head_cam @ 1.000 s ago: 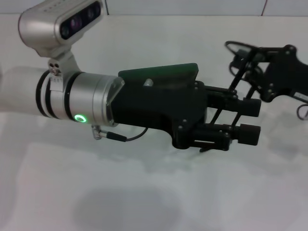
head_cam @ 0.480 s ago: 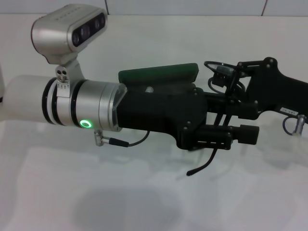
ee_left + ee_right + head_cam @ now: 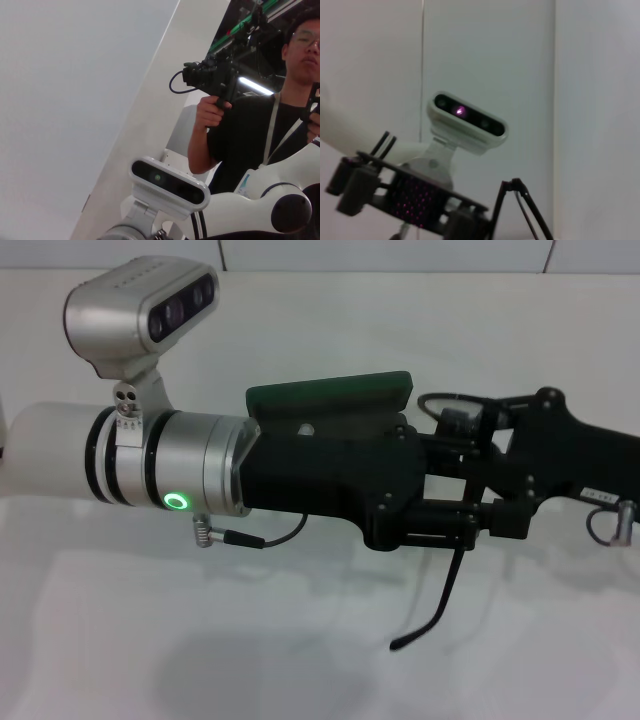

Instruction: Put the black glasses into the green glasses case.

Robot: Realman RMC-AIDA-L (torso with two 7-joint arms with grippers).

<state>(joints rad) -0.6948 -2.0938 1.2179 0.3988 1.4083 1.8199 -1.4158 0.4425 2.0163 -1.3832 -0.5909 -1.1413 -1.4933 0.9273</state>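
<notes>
The left gripper (image 3: 480,490) meets the right gripper (image 3: 500,455) mid-air — black glasses (image 3: 445,585) between them, the green glasses case (image 3: 335,392) behind the left gripper.

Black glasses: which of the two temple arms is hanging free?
On the black glasses, the temple arm drooping below the left gripper; a lens rim is visible in front of the right gripper.

You see a plain white surface (image 3: 300,640) carrying the green glasses case (image 3: 330,395) (mostly hidden behind the arm).
</notes>
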